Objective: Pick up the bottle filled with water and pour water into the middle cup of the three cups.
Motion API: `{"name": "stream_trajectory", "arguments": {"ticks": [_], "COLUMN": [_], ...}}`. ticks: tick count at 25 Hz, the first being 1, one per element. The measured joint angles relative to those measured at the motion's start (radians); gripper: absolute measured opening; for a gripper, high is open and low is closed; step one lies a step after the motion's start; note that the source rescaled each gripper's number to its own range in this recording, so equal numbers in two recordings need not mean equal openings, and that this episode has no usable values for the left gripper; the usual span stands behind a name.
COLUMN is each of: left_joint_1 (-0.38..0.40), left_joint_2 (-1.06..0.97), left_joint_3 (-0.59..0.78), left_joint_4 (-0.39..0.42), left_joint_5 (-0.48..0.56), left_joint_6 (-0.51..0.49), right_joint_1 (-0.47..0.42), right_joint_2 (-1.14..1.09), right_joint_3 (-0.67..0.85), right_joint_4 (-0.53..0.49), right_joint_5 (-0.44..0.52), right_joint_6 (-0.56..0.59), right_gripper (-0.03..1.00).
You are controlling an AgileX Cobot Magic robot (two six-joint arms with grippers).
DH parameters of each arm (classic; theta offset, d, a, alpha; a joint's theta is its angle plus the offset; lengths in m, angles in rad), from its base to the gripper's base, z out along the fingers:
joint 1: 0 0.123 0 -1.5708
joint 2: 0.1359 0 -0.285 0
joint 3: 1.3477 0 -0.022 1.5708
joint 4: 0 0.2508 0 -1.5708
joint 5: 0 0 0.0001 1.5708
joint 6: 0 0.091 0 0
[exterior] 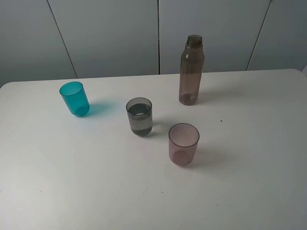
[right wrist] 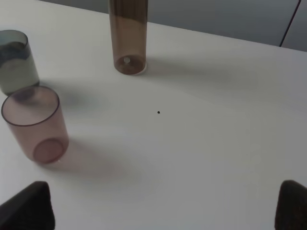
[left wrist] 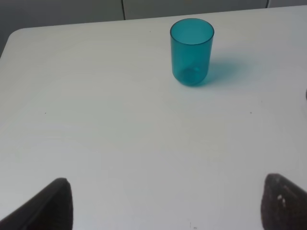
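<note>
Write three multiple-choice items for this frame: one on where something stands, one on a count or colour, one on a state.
1. Where does the bottle stand relative to the middle cup in the high view?
A. Farther back and to the right
B. Nearer the camera and to the left
C. Inside the cup

2. How many cups are on the table?
A. Two
B. Three
C. Five

3. What is the state of the left gripper and right gripper?
A. Both open and holding nothing
B. Left shut on the bottle
C. Right shut on a cup

Answers:
1. A, the bottle is upright behind the grey cup, toward the right.
2. B, the teal cup, the grey one and the pink cup are all visible.
3. A, each wrist view shows fingertips wide apart over bare table.
</note>
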Motion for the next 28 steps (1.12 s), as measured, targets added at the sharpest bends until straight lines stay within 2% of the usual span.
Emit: {"name": "stream_trajectory", "arguments": {"ticks": [5, 11, 28], "left_joint_1": [0.000, 0.000, 0.000], "left_joint_2": [0.000, 0.000, 0.000], "left_joint_3": [0.000, 0.000, 0.000], "left_joint_4": [0.000, 0.000, 0.000], "left_joint_5": [0.000, 0.000, 0.000], "left_joint_6": [0.000, 0.004, 0.004], "right_joint_1": [-0.014, -0.135, -0.143], "right_joint_2": [-0.001, -0.004, -0.004], "right_joint_3": [0.007, 0.007, 0.007], "right_joint_4": [-0.022, -0.026, -0.067], "right_joint_5": [-0.016, -0.018, -0.018], "right_joint_6": [0.036, 0.042, 0.104], "right_gripper": [1.00, 1.00, 1.00]}}
